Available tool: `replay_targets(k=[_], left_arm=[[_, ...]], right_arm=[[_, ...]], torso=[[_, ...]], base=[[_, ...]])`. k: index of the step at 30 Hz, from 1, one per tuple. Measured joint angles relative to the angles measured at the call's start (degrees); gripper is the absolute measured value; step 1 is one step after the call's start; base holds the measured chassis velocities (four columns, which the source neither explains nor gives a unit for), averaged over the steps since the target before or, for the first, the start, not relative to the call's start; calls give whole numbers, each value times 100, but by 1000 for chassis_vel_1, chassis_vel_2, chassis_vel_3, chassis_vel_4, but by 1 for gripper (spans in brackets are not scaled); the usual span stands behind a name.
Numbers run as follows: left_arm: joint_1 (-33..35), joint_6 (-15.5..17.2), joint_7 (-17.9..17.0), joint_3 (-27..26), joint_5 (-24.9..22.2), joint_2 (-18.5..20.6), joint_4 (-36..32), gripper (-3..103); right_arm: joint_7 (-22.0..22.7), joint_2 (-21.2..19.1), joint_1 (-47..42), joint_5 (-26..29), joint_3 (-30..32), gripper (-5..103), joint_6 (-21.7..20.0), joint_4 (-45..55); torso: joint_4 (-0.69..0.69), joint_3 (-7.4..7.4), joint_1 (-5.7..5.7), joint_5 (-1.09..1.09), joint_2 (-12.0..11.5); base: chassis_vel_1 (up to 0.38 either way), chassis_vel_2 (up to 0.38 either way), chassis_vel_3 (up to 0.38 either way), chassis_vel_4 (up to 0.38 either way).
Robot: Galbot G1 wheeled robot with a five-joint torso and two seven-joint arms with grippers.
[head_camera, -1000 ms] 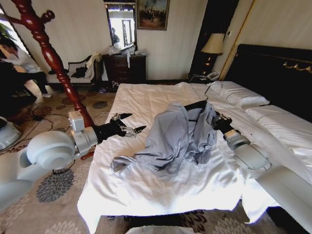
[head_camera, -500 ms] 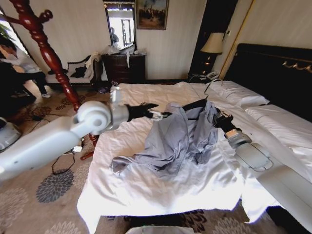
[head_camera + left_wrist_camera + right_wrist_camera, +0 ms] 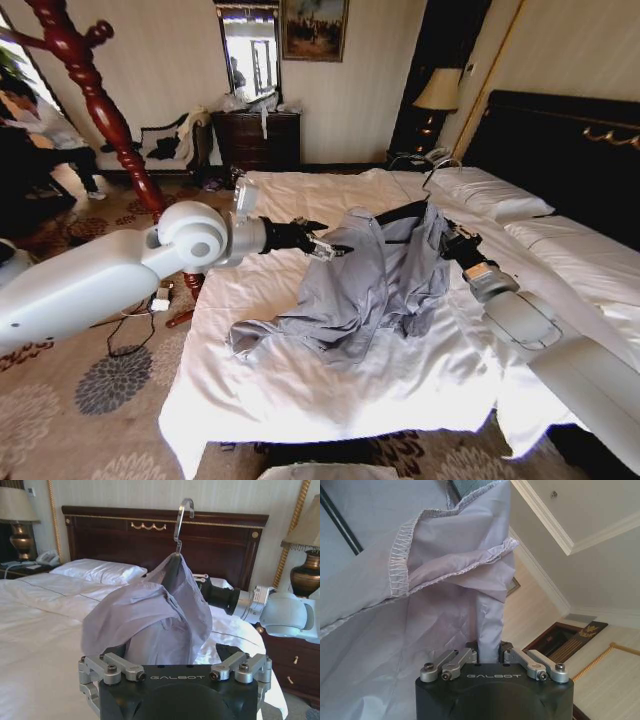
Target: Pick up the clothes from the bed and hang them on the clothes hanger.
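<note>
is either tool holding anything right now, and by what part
The right tool is shut on a fold of the clothes, holding them up beside the clothes hanger. The left tool is open at the fabric, gripping nothing.

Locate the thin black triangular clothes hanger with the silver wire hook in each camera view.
Head view: the thin black clothes hanger shows as a bar above the blue-grey clothes, near the pillows.
Left wrist view: silver hook sticks up above the draped fabric, against the headboard.
Right wrist view: thin black bar beside the fabric.
Shared landmark: the clothes.
</note>
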Motion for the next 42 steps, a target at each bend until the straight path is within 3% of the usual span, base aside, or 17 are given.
replay_targets(k=[9,19,32,42], left_arm=[[-422,17,-40,615,65,-659,409,100],[-701,22,17,1101,133,-1082,636,100],[-907,-6,84,1245,204,-1537,937,102],[-1088,-137,108,1290,446,-1792,1228,84]], right_arm=[[-5,-62,-98,-97,8,18,52,154],[-26,-115,-87,-179,17,18,70,256],[-60,-156,-138,-165,75,19,71,346],[-68,-122,-70,-36,65,19,19,261]], torso=[[0,0,0,1,0],[2,0,1,0,0],[2,0,1,0,0],[2,0,1,0,0]], base=[[0,0,0,0],[0,0,0,0],[0,0,0,0],[0,0,0,0]])
